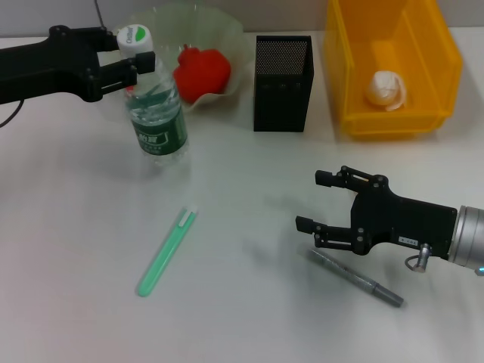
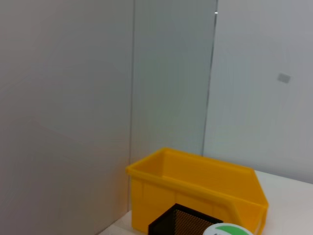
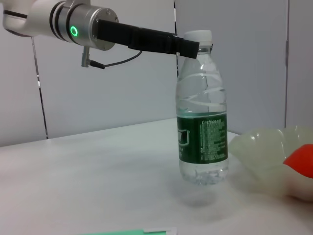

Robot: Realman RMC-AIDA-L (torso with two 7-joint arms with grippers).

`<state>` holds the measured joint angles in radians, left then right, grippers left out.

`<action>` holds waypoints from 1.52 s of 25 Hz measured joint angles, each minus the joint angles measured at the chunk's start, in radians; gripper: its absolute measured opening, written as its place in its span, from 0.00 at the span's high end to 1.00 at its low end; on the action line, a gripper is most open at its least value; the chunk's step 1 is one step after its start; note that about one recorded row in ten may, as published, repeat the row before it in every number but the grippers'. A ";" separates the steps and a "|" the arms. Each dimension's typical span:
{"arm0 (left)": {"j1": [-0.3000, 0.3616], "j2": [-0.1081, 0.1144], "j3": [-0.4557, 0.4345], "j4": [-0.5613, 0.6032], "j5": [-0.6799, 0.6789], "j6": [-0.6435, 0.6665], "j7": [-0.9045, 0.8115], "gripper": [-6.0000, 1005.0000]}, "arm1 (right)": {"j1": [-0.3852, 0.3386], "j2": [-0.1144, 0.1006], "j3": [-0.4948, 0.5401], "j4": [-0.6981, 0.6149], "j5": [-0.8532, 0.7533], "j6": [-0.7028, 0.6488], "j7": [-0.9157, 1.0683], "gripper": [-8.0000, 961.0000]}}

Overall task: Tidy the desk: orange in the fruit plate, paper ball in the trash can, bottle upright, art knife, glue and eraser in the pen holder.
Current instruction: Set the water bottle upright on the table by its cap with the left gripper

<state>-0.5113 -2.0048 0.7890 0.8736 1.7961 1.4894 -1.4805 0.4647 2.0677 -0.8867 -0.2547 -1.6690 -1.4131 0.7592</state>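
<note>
Left gripper [image 1: 142,66], as I read it, is closed on the neck of the bottle [image 1: 156,113], which hangs upright just above the desk [image 1: 76,227] beside the fruit plate [image 1: 227,34], so a crooked release could topple it, while my open right gripper [image 1: 321,203] hovers over the art knife [image 1: 355,277].

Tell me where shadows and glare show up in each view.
Head view: soft shadows lie beside the green glue stick and under the right gripper. Right wrist view: highlights glint on the bottle, faint shadow at its base. Left wrist view: even light, no glare.
</note>
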 joint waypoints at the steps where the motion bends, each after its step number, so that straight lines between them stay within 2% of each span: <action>1: 0.002 0.000 -0.004 0.000 0.000 -0.004 0.000 0.55 | 0.000 0.000 0.000 0.000 0.000 0.000 0.000 0.14; 23: 0.024 -0.004 -0.010 -0.001 0.007 -0.105 0.002 0.55 | 0.001 0.000 0.000 0.000 0.000 0.000 -0.008 0.14; 31: 0.044 0.003 -0.010 -0.001 0.007 -0.152 0.002 0.55 | 0.003 0.000 0.000 0.000 0.000 0.000 -0.009 0.14; 38: 0.052 -0.003 -0.010 -0.001 0.008 -0.202 0.012 0.55 | 0.005 0.000 0.000 0.000 0.000 0.000 -0.009 0.14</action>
<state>-0.4589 -2.0076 0.7793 0.8728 1.8044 1.2875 -1.4683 0.4699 2.0678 -0.8866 -0.2546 -1.6689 -1.4128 0.7501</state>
